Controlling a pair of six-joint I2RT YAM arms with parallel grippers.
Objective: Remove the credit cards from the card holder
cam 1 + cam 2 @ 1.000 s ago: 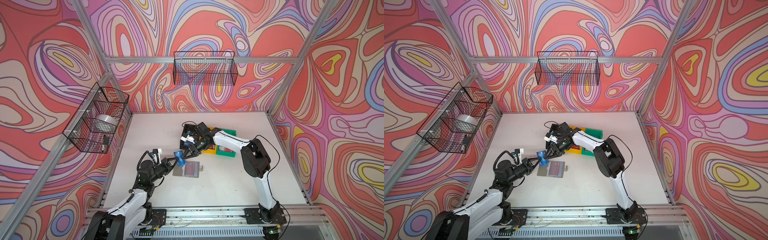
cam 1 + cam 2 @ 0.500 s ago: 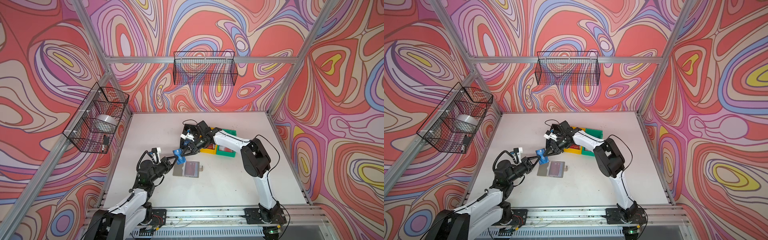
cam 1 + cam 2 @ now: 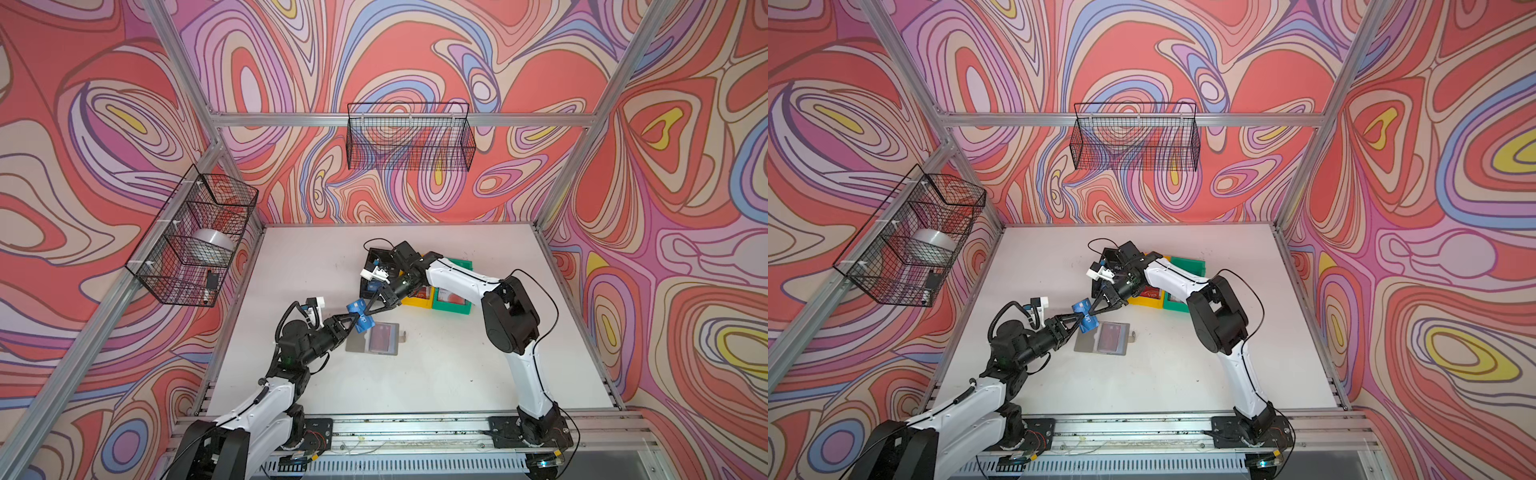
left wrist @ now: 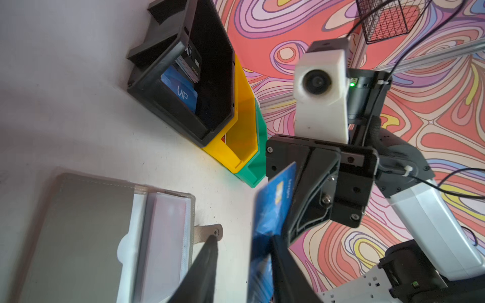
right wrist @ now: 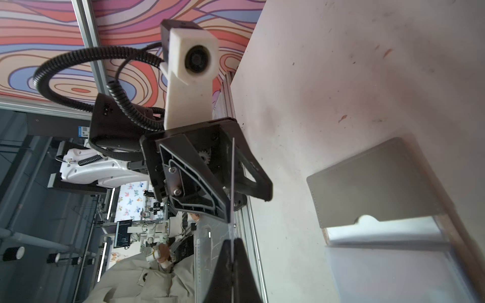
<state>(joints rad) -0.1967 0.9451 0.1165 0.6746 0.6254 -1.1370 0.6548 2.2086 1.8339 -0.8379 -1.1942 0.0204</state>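
The right claw (image 3: 368, 310) is pressing together on one end of the blue card (image 3: 365, 322), holding it in the air by the open card holder (image 3: 356, 345). The holder is lying flat on the surface (image 3: 457, 374) with a dark red card (image 3: 382, 337) showing in its clear sleeve. The left claw (image 3: 353, 319) is standing spread, its fingers (image 4: 204, 262) sitting either side of the card's other end.

R gripper (image 3: 367, 310) grips blue card (image 3: 362, 322) nr card holder (image 3: 356, 343)
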